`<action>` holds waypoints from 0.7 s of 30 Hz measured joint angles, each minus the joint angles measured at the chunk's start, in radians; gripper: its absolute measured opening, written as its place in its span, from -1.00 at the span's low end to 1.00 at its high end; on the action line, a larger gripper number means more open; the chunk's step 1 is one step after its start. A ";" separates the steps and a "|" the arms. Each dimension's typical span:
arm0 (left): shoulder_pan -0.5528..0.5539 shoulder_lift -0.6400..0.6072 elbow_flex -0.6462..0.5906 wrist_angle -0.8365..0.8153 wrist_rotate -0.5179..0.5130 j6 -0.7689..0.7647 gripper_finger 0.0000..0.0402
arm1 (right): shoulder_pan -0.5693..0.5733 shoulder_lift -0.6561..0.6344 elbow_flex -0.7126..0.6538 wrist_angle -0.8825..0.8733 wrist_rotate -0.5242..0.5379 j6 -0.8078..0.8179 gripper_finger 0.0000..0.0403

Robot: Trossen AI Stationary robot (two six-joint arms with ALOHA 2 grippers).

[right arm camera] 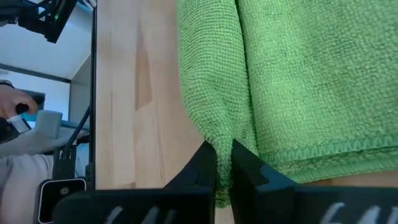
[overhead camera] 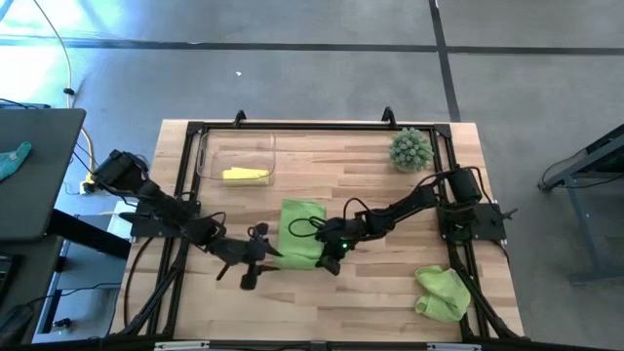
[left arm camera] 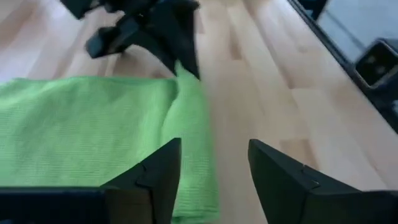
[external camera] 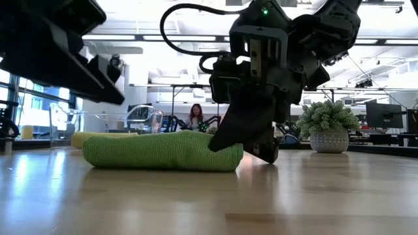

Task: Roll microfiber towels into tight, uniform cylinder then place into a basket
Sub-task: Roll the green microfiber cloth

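Two arms meet at the green towel [overhead camera: 302, 232] lying flat mid-table. Starting at the left, we see the clear basket [overhead camera: 210, 156] near the far edge holding a yellow towel [overhead camera: 244, 175]. Our left gripper [overhead camera: 255, 255] sits just beside the green towel's near left corner, its fingers [left arm camera: 155, 180] spread apart and gripping nothing. Our right gripper [overhead camera: 331, 257] is clamped tight on the towel's near right corner, pinching the hem between its fingers [right arm camera: 202, 165]. Farther right, a second, crumpled green towel [overhead camera: 441, 292] lies near the table's front right corner.
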 joint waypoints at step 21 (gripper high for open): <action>-0.009 0.246 0.003 0.085 -0.060 0.069 0.07 | 0.000 0.000 -0.002 0.007 0.028 -0.002 -0.99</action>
